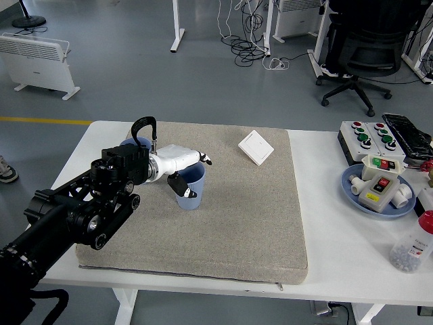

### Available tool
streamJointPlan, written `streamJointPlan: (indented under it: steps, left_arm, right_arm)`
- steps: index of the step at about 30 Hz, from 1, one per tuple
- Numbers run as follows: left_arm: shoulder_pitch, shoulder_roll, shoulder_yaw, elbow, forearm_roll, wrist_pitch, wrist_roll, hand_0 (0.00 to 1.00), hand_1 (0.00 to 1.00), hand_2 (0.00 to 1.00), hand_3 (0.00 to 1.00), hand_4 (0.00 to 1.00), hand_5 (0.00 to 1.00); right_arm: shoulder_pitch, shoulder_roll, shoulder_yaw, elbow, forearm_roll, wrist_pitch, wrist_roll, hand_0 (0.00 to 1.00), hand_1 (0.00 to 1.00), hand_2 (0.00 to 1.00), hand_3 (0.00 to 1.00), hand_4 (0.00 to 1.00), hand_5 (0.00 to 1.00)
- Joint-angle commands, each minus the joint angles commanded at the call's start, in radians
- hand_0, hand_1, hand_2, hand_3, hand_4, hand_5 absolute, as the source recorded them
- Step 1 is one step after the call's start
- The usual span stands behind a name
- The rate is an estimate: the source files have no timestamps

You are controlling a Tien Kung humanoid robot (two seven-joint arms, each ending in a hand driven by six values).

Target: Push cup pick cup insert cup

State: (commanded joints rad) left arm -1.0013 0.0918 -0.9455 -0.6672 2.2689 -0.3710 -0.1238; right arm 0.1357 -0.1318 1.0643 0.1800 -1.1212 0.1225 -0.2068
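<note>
The left hand (181,169) was closed round the near blue cup (190,186), thumb across the front wall and fingers (201,160) over the far rim. The cup stood upright on the grey mat (230,223), left of centre. A second blue cup (135,144) stood just behind the wrist, mostly hidden by the arm; only part of its rim showed, so its exact attitude could not be confirmed.

Assessment of the step in hand: the pick appeared under way. To do it well, the grip should be firm enough not to slip yet not crush the thin wall. The lift should go straight up and keep the cup level, then carry it over the hidden cup, centred on its mouth, before lowering. The wrist sat close to that second cup, and a careless swing could knock it.

Count of items observed:
- blue cups, two;
- white square plate (256,147) on the mat, one;
- blue dish (355,196) holding switch boxes, one;
- push-button boxes (369,137), two;
- jar of beads (414,245), one.

The right arm was not in view.
</note>
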Motion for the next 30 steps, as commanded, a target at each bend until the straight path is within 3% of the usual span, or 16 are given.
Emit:
streamJointPlan:
  steps: [1, 2, 7, 8, 13, 14, 21, 25, 30]
  left_arm:
    - [0.001, 0.001, 0.0, -0.001, 0.0, 0.002, -0.001, 0.486, 0.666, 0.812, 0.737, 0.662, 0.063]
    - [0.002, 0.002, 0.0, -0.004, 0.0, 0.004, -0.003, 0.47, 0.577, 0.631, 0.534, 0.452, 0.002]
    - [0.006, 0.008, 0.0, -0.02, 0.0, 0.003, -0.008, 0.47, 0.577, 0.631, 0.534, 0.452, 0.002]
    - [0.006, 0.009, 0.0, -0.022, 0.0, 0.003, -0.008, 0.426, 0.463, 0.461, 0.414, 0.386, 0.002]
    - [0.014, 0.033, -0.012, -0.078, 0.0, -0.03, 0.008, 0.426, 0.463, 0.461, 0.414, 0.386, 0.002]
    - [0.014, 0.039, -0.015, -0.091, 0.0, -0.04, 0.014, 0.409, 0.425, 0.43, 0.391, 0.374, 0.002]
    - [-0.001, 0.092, -0.056, -0.246, -0.048, -0.122, 0.08, 0.417, 0.417, 0.422, 0.382, 0.357, 0.002]
    - [-0.034, 0.121, -0.108, -0.319, -0.081, -0.166, 0.126, 0.417, 0.417, 0.422, 0.382, 0.357, 0.002]
    - [-0.075, 0.138, -0.153, -0.319, -0.076, -0.178, 0.133, 0.424, 0.417, 0.423, 0.379, 0.35, 0.002]
  right_arm:
    - [0.0, 0.0, 0.0, 0.0, 0.0, 0.0, 0.0, 0.773, 0.679, 0.672, 0.565, 0.125, 0.466]
    - [0.0, 0.0, 0.0, 0.0, -0.001, 0.0, 0.0, 0.773, 0.679, 0.672, 0.565, 0.125, 0.466]
    - [0.0, 0.001, 0.001, 0.0, -0.004, 0.001, 0.0, 0.773, 0.679, 0.672, 0.565, 0.125, 0.466]
    - [0.0, 0.001, 0.001, 0.0, -0.004, 0.001, 0.0, 0.773, 0.679, 0.672, 0.566, 0.125, 0.466]
    - [0.001, 0.001, 0.002, 0.0, -0.003, 0.0, 0.001, 0.773, 0.679, 0.672, 0.566, 0.125, 0.466]
    - [0.001, 0.001, 0.002, 0.0, -0.002, 0.0, 0.001, 0.773, 0.68, 0.672, 0.566, 0.125, 0.466]
    - [0.001, 0.0, 0.005, 0.0, -0.004, -0.001, 0.002, 0.773, 0.679, 0.673, 0.566, 0.126, 0.468]
    - [0.0, 0.0, 0.006, 0.0, -0.004, -0.001, 0.002, 0.773, 0.679, 0.673, 0.566, 0.126, 0.468]
    - [-0.001, -0.001, 0.005, 0.0, -0.005, -0.001, 0.001, 0.773, 0.679, 0.673, 0.567, 0.127, 0.468]
